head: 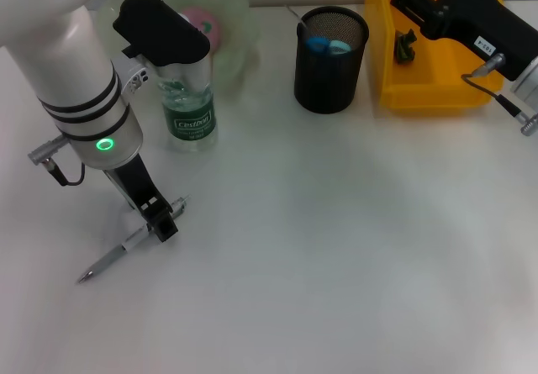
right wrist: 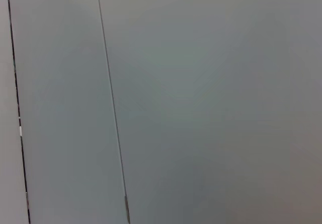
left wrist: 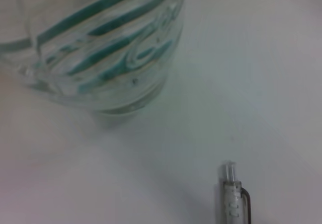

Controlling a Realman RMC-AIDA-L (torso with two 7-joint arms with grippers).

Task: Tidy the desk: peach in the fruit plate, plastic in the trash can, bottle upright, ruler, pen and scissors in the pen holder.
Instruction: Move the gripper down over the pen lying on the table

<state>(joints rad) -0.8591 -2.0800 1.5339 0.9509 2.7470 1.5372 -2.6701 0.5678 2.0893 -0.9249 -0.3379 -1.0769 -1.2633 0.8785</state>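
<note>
Head view: the left hand (head: 160, 221) is reaching down over the pen (head: 126, 244) lying on the worktop (head: 336, 248), its fingers open over the grey barrel near the clip end, likely to carry it to the black mesh pen holder (head: 331, 59). The bottle (head: 190, 105) is standing upright. The right hand (head: 408, 44) is hanging over the yellow trash can (head: 420, 97); it is partly open.

Left wrist view: the pen's (left wrist: 232, 194) clear tip and metal clip are showing beside the bottle's (left wrist: 100, 48) green-striped base.

Right wrist view: only a blank wall.

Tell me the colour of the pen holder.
Black mesh pen holder; clearest in the head view.
</note>
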